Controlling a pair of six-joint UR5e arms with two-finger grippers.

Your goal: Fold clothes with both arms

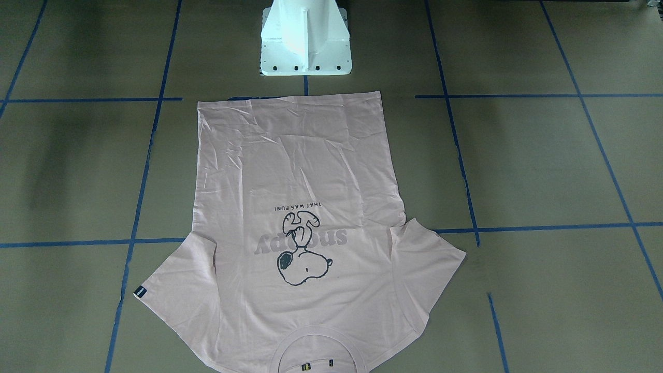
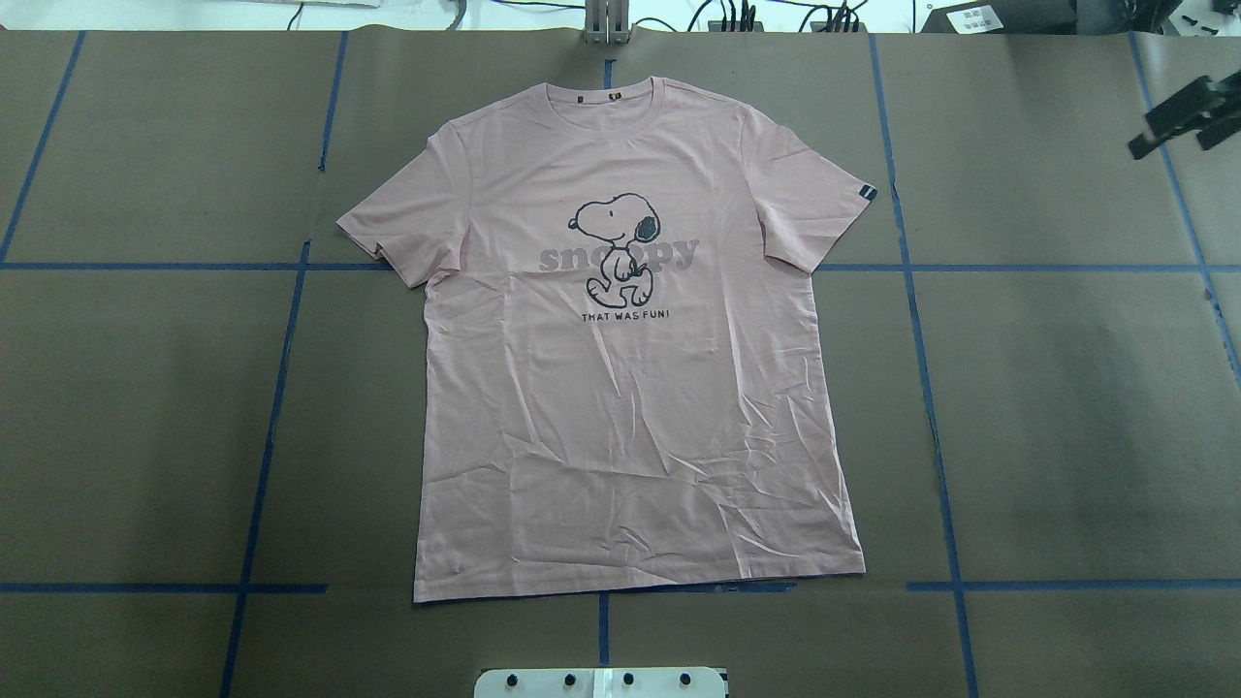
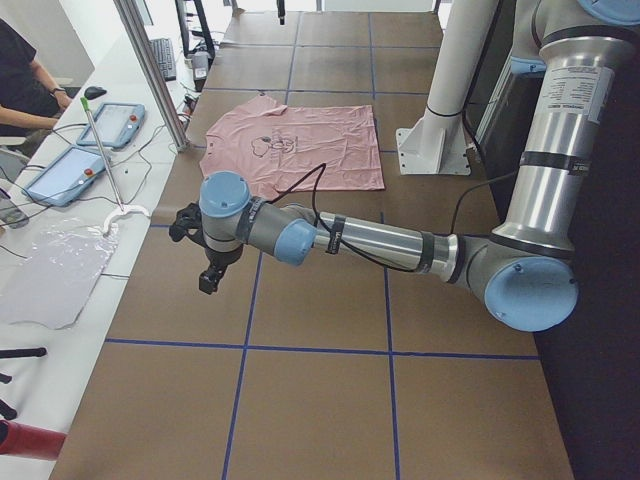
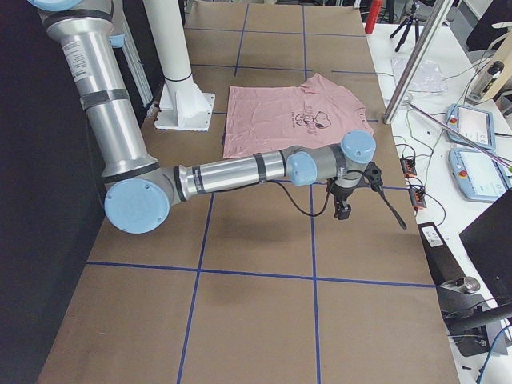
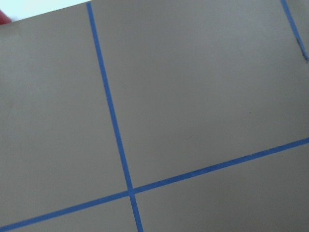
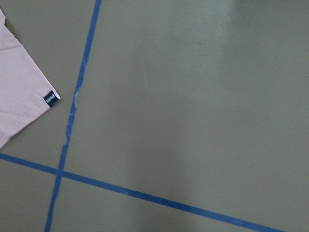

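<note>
Fold not begun — T-shirt [image 2: 630, 417] flat, print up; left gripper [image 3: 207, 272] off its 9 o'clock, right gripper [image 4: 342, 208] off 2, both open — next, we judge, both reach in.

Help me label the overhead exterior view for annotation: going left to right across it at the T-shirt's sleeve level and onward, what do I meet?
Untagged sleeve → cartoon dog → sleeve tag → right gripper, poking in at the far-right edge.
</note>
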